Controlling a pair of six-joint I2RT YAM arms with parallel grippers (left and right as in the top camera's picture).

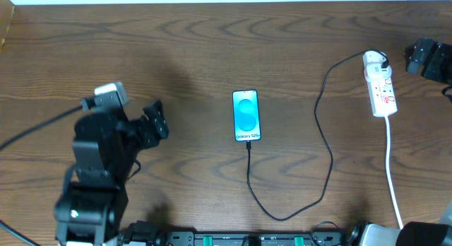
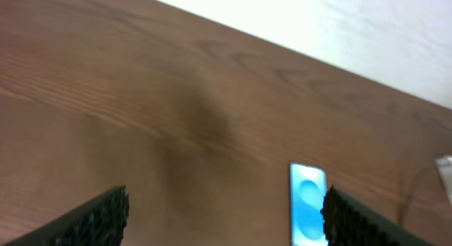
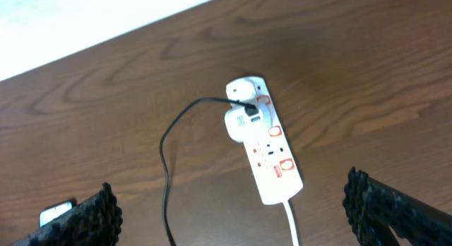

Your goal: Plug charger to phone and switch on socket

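Note:
The phone (image 1: 246, 115) lies at the table's middle, its light blue screen up; it also shows in the left wrist view (image 2: 307, 202). The black charger cable (image 1: 326, 143) runs from the phone's near end in a loop to a white adapter on the socket (image 1: 380, 85). The cable's tip sits at the phone's near edge. The socket shows in the right wrist view (image 3: 267, 148) with the cable (image 3: 167, 168) beside it. My left gripper (image 1: 157, 120) is open and empty, left of the phone. My right gripper (image 1: 417, 56) is open, right of the socket.
The socket's white cord (image 1: 393, 168) runs down to the table's front edge at the right. The left arm's body (image 1: 95, 175) stands at the front left. The table's far edge meets a white wall (image 2: 339, 27).

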